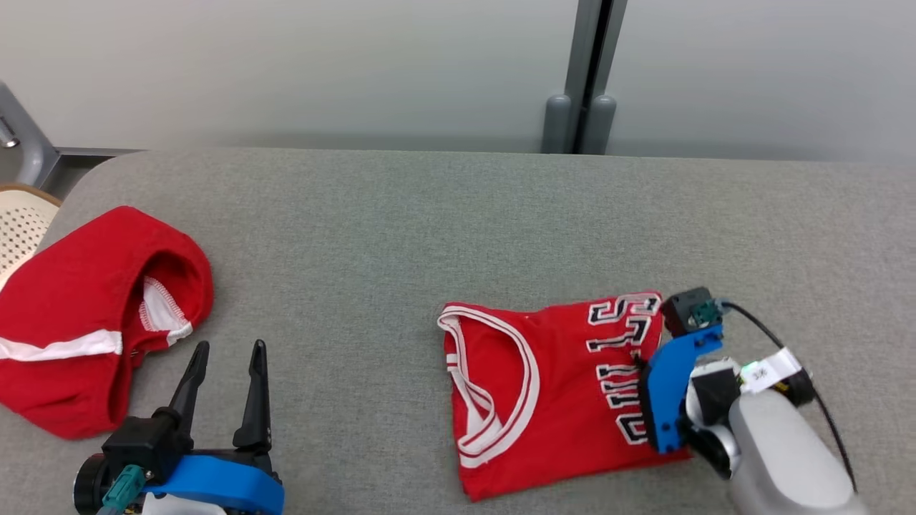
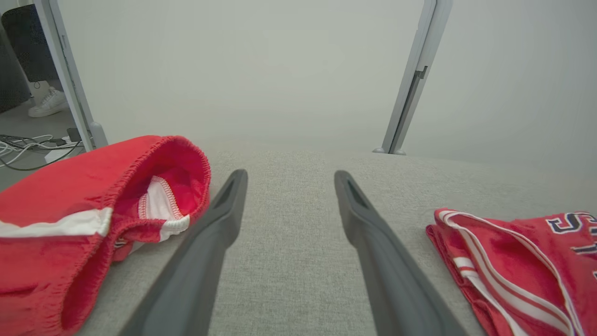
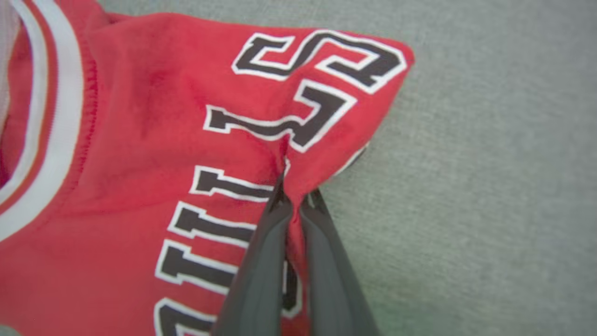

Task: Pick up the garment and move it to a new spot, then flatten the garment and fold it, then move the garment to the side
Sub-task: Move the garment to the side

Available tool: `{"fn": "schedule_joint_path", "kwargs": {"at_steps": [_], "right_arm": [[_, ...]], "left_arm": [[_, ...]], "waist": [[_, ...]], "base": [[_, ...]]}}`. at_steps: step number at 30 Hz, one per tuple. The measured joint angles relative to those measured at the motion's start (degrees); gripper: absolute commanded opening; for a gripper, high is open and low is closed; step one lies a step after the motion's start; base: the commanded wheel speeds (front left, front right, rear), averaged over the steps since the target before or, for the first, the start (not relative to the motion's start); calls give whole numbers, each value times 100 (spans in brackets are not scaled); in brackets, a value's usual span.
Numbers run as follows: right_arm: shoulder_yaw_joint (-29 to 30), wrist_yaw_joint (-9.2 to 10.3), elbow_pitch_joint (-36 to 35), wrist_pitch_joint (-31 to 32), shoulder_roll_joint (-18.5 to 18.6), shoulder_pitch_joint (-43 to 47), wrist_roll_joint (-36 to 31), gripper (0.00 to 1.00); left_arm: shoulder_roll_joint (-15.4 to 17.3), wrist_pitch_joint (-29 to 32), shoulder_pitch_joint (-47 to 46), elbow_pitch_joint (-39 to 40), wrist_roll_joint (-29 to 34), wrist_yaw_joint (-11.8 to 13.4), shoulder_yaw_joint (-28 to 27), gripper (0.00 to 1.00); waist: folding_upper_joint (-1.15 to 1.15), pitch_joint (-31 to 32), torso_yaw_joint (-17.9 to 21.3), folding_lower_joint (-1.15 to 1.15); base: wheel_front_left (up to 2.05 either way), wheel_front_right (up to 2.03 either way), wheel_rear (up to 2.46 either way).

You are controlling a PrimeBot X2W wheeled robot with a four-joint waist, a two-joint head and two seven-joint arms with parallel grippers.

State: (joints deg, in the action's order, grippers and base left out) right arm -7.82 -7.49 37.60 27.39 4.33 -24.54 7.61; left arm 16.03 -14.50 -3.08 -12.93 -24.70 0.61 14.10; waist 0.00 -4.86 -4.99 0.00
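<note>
right gripper (image 3: 295,200) pinched tight on a raised fold of the red jersey (image 3: 140,140), mid-lettering (image 3: 298,126); grey tabletop (image 3: 489,186) alongside.

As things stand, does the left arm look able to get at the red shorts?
Probably yes: the left fingers stand open right beside the red shorts, with only bare table between them.

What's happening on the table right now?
The right gripper is shut on a pinch of the folded red jersey, by its lettering. Most of the jersey lies flat on the grey table. The left gripper rests open beside the red shorts, holding nothing.
</note>
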Motion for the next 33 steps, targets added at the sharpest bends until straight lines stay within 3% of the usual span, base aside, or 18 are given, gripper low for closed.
{"fn": "schedule_joint_path", "kwargs": {"at_steps": [8, 14, 23, 33], "right_arm": [[-1174, -2, -839, 198, 1433, -881, -130, 0], [-1550, -2, -1017, 178, 2295, -1513, 77, 0], [-1681, -2, -654, -293, 3134, -2191, 154, 0], [-1194, -2, -85, -1129, 3353, -2748, -257, 0]], "left_arm": [[-10, -24, 21, 323, -57, -25, -36, 100], [40, -34, -298, 488, 44, -63, -86, 100], [291, -29, -887, 702, 200, -161, -132, 100], [660, 237, -1238, 1154, 323, -159, -199, 100]], "waist": [[0, -132, 513, 0], [0, -484, 995, 0], [0, -1315, 1593, 1], [0, -2197, 1905, 2]], "base": [[0, 0, 0], [0, 0, 0], [0, 0, 0], [0, 0, 0]]}}
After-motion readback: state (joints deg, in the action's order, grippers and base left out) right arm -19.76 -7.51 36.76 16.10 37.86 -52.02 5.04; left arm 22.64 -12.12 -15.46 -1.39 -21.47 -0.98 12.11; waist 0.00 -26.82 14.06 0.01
